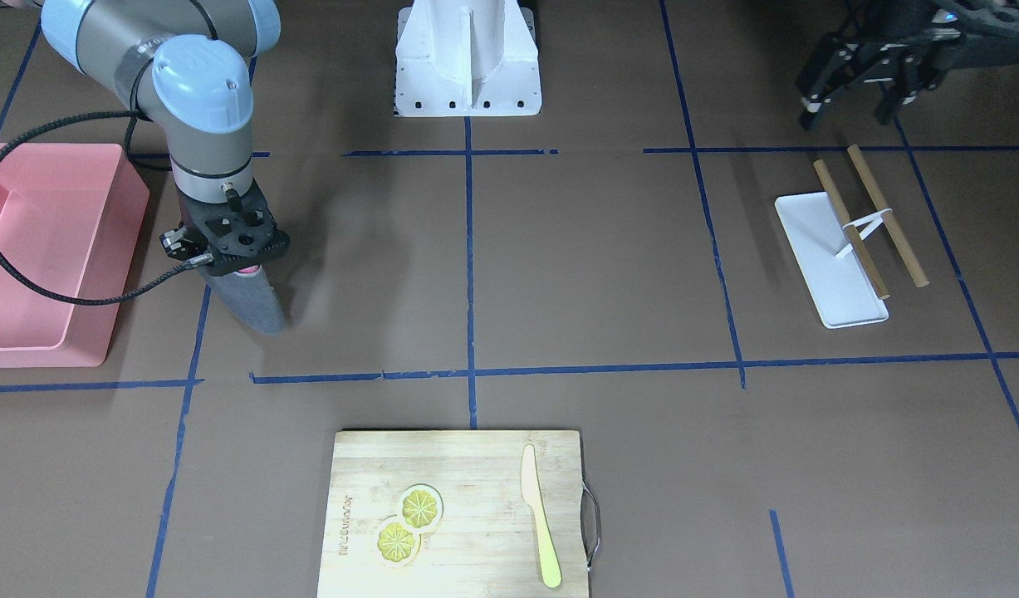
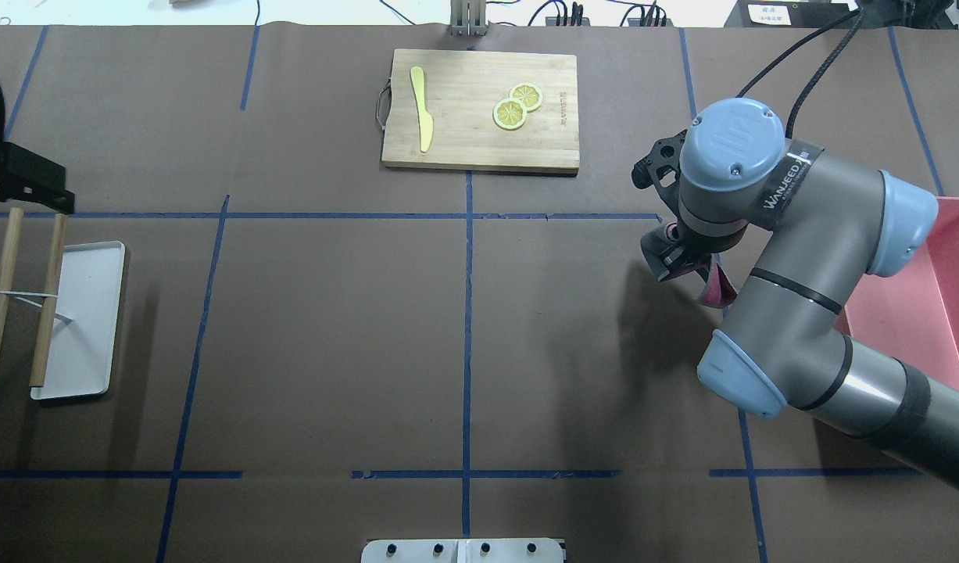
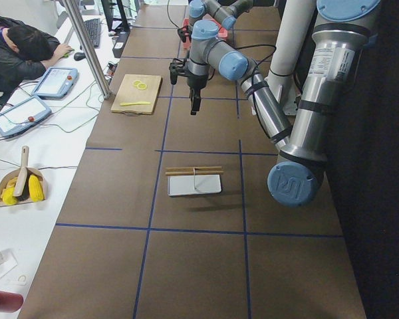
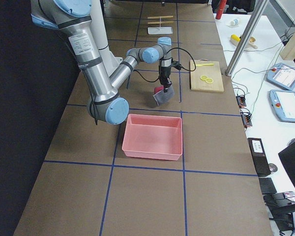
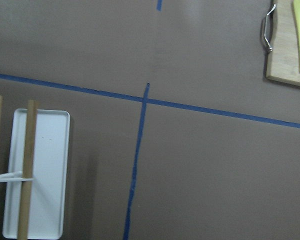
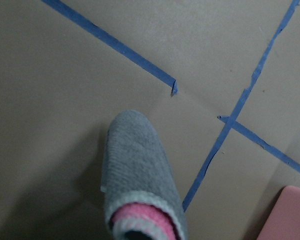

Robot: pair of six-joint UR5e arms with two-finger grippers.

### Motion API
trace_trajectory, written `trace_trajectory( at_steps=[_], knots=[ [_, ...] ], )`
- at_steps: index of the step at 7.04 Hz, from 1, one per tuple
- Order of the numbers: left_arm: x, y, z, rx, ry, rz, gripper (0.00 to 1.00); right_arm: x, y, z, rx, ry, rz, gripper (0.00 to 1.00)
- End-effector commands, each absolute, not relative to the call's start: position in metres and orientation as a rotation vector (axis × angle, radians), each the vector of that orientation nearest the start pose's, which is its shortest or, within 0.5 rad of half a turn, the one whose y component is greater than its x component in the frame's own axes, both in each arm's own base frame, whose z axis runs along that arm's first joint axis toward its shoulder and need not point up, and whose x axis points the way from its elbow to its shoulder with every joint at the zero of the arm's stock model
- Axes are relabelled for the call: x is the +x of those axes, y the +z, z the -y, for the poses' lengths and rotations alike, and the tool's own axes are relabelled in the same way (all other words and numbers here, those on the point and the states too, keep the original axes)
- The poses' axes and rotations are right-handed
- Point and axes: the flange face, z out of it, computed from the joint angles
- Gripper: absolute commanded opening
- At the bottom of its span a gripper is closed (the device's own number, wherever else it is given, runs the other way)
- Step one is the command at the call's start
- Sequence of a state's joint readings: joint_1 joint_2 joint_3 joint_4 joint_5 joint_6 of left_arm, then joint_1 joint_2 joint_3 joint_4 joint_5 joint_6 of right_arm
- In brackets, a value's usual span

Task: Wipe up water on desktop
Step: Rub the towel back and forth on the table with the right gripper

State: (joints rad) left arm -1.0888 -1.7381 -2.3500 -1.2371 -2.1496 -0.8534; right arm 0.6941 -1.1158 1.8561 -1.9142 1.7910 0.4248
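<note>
The brown desktop (image 1: 592, 266) with blue tape lines shows no water that I can make out. My right gripper (image 1: 242, 264) points down beside the pink bin and is shut on a grey cloth with a pink lining (image 1: 250, 301). The cloth hangs from it, its lower end close to the desktop; I cannot tell whether it touches. The cloth also shows in the right wrist view (image 6: 137, 165) and in the overhead view (image 2: 716, 288) under the right gripper (image 2: 677, 254). My left gripper (image 1: 859, 98) hovers open and empty near the white tray.
A pink bin (image 1: 36, 249) stands next to the right arm. A bamboo cutting board (image 1: 476, 465) carries two lemon slices (image 1: 408, 525) and a yellow knife (image 1: 540, 515). A white tray (image 1: 816, 257) lies under two wooden sticks (image 1: 887, 216). The robot's white base (image 1: 467, 66) sits at the back.
</note>
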Motion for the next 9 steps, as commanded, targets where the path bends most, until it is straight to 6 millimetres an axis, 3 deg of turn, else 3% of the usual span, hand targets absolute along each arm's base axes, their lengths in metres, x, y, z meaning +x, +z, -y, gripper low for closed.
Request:
trace_trajectory(
  at_steps=[1, 2, 4, 9],
  knots=[
    [0.074, 0.306, 0.422, 0.137, -0.132, -0.801, 1.00, -0.414, 0.369, 0.483, 0.103, -0.505, 0.372, 0.00],
    [0.068, 0.313, 0.427, 0.137, -0.132, -0.791, 1.00, -0.436, 0.376, 0.466, 0.083, -0.546, 0.364, 0.00],
    [0.069, 0.314, 0.428, 0.134, -0.134, -0.790, 1.00, -0.467, 0.368, 0.434, 0.028, -0.600, 0.438, 0.00],
    [0.068, 0.316, 0.429, 0.140, -0.133, -0.785, 1.00, -0.505, 0.308, 0.398, 0.021, -0.703, 0.656, 0.03]
  ],
)
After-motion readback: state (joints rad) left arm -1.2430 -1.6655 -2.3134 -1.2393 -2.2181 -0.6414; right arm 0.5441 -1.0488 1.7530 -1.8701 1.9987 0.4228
